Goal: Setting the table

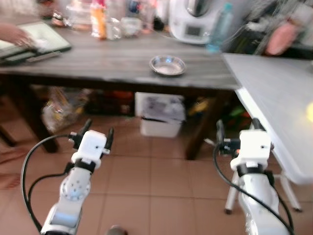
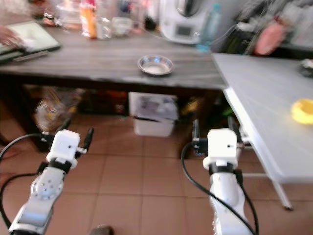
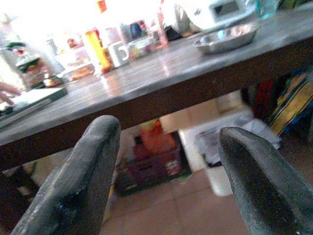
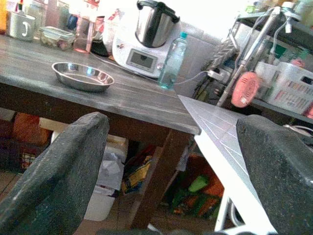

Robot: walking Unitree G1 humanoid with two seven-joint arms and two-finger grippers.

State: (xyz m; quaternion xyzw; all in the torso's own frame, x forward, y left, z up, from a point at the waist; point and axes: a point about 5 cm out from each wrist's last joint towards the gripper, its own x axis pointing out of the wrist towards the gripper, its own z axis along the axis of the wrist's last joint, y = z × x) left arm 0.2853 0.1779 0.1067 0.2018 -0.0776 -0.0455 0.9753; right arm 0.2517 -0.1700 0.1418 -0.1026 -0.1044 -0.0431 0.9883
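- Approaching, by my reading, is the step in hand: the steel bowl (image 1: 167,65) sits alone mid-way along the dark wooden table (image 1: 117,61), toward its near edge; both grippers hang over the tiled floor (image 1: 146,186), well short of it
- left gripper (image 1: 92,135) has its fingers spread wide and empty; right gripper (image 1: 237,132) likewise wide and empty
- Advice: close in squarely on the table before reaching; the head views are blurred, so settle first; the bowl is shallow, so one finger over the rim probably grips best
- white table (image 2: 269,107) stands just right of the dark one; likely the place to set
- right eye view shows a yellow object (image 2: 302,110) on the white table, cut at the edge of the left eye view
- right wrist view alone gives sharp detail: water bottle (image 4: 172,60), kitchen appliance (image 4: 146,41)
- left wrist view shows a person's hand (image 3: 7,92) at the table's far left
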